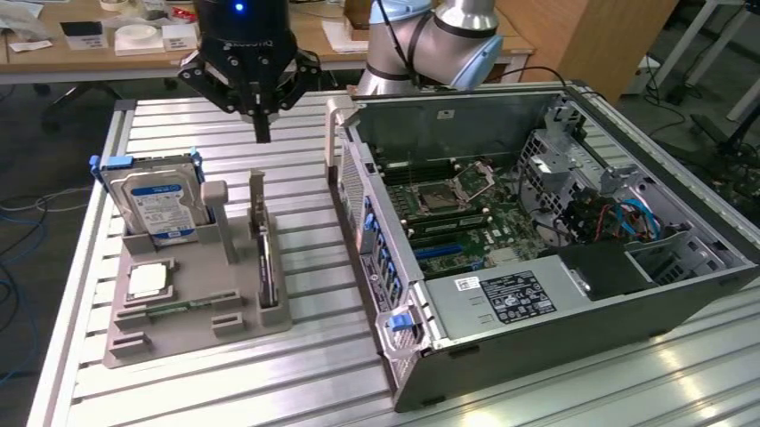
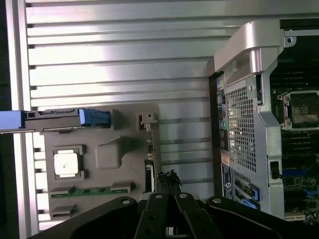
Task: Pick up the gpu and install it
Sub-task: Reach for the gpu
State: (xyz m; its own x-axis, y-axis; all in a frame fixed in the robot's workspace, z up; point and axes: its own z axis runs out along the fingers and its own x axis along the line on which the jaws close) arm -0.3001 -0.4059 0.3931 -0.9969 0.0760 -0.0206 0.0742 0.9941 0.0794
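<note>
A parts holder [image 1: 178,334] sits on the worktop [image 1: 214,391] at the exterior view's left. An open computer case [image 1: 535,338] lies on its side near it, at the exterior view's right. In the holder, a hard drive [image 1: 155,200] stands upright at the far end. In front of it a processor chip [image 1: 148,280] lies flat, and a memory stick [image 1: 178,309] lies in front of the chip. The gpu [image 1: 263,258] stands on edge along the holder's side nearest the case. The tool [image 1: 262,133] hangs above the worktop, high over the gpu and apart from it. Inside the case lies a motherboard [image 1: 457,209], with a power supply [image 1: 505,298] in front of it.
</note>
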